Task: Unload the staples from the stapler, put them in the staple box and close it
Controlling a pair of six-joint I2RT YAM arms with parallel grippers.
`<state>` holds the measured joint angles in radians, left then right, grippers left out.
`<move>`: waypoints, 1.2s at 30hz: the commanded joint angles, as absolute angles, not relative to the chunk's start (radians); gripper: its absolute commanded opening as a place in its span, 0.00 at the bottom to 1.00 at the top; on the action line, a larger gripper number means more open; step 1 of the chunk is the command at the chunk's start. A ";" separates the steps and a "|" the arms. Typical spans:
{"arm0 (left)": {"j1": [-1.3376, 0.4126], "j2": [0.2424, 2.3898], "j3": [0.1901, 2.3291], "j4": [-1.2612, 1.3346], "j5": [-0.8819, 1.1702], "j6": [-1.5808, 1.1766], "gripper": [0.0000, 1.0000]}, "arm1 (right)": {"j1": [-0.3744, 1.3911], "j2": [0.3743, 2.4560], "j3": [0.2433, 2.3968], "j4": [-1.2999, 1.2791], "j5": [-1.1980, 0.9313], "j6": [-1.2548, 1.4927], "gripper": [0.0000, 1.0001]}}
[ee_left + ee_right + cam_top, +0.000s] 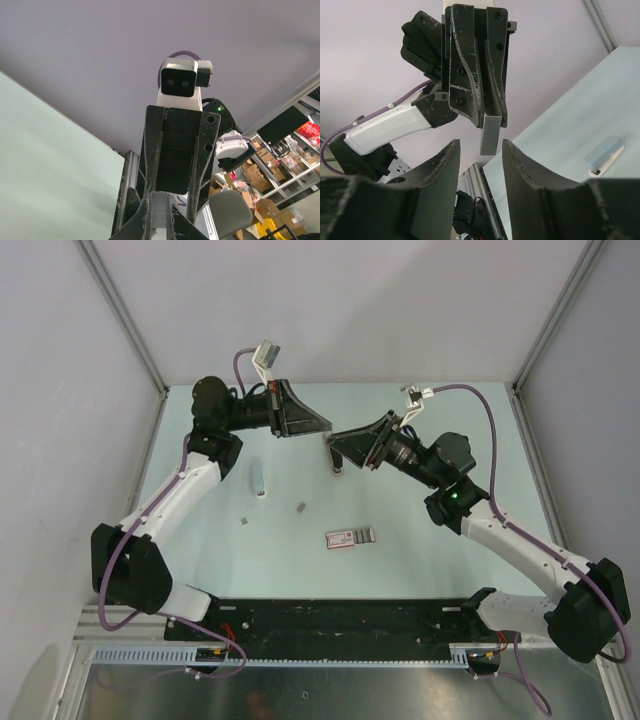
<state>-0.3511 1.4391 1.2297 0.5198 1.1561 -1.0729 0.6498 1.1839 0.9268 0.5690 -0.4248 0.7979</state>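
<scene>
Left claw (492, 119) is clamped shut on a grey staple strip (490, 137), held just before the gap of the half-open, empty right claw (480, 146). The stapler (604, 156) is laid flat on the counter (570, 117), well apart from both.

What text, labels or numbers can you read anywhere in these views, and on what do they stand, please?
No text can be read in any view.
On the pink-and-white box, the print is too small to read.
On the cardboard boxes in the background, any markings are blurred and unreadable.
</scene>
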 commanded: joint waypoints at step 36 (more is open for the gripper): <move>-0.323 1.272 1.318 -0.473 0.453 -0.040 0.99 | 0.902 1.264 0.980 -0.413 0.306 0.619 0.07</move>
